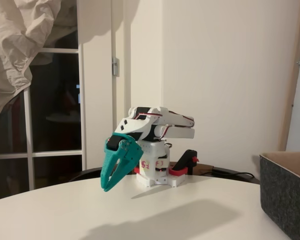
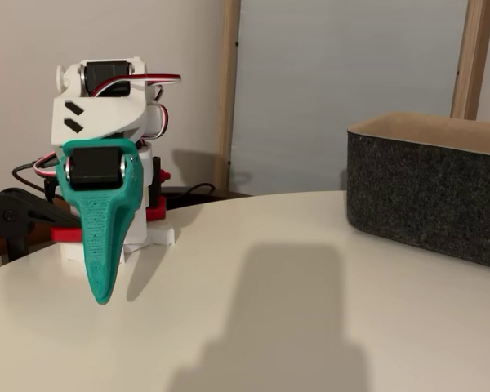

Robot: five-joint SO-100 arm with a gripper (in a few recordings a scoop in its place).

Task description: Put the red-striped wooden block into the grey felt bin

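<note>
The large charcoal-grey felt bin (image 2: 429, 192) with its thick rim and lighter brownish inside stands on the round white table (image 2: 310, 310), well apart from the arm. One fixed view shows only its corner (image 1: 286, 192). The teal two-finger gripper (image 1: 108, 187) points down above the tabletop, jaws together and holding nothing.

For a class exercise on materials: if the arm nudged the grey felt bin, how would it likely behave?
The grey felt bin would probably slide rather than tip: it looks wide and low on the smooth white table. Its thick felt walls may flex slightly. It likely weighs little for its size.
</note>
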